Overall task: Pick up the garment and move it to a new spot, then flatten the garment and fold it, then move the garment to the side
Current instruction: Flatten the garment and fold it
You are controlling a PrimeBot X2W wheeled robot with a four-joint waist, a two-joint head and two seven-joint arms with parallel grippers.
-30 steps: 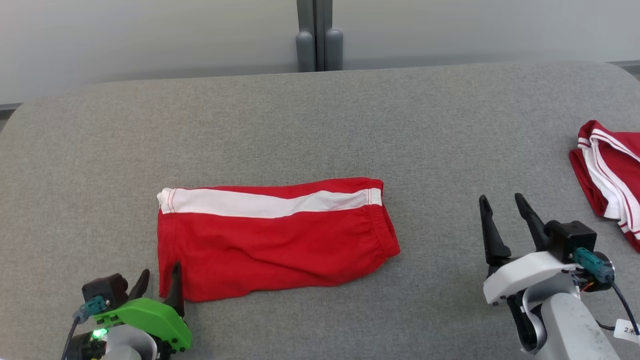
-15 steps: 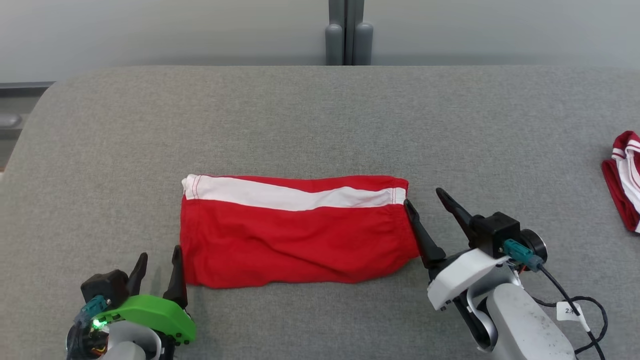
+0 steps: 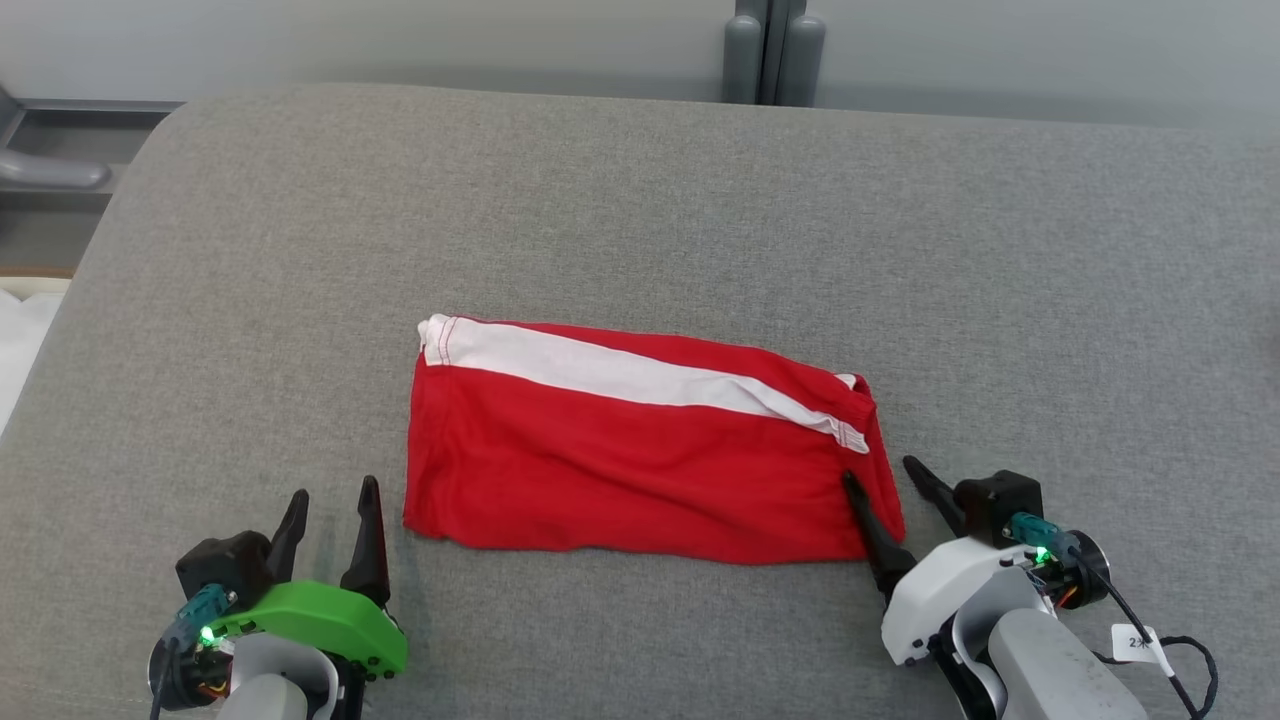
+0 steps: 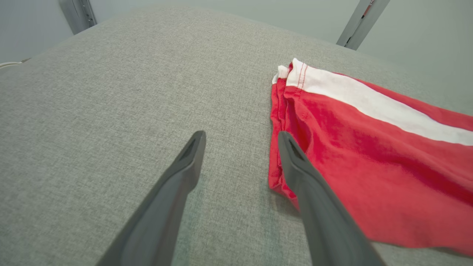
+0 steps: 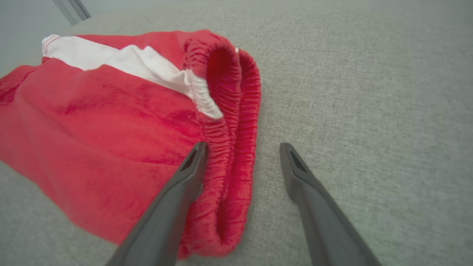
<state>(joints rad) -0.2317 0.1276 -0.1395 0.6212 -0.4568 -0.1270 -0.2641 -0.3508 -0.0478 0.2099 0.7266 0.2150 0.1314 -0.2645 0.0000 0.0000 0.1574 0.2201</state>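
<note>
Through the left wrist camera, the garment (image 4: pixel 369 155) ran off the right edge, so I couldn't see its far end. In the right wrist view its near fold was blurred. One finger of the right gripper (image 5: pixel 242 146) covered part of the waistband (image 5: pixel 236 111), and I couldn't tell whether it touched. The writing on the cable tag (image 3: pixel 1138 642) was too small to read.

white cable tag (image 3: pixel 1138 643) — "2", rest unclear

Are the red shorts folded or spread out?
Folded in half, lying flat: the red shorts show one white stripe, and the elastic waistband lies doubled, layer on layer.
</note>
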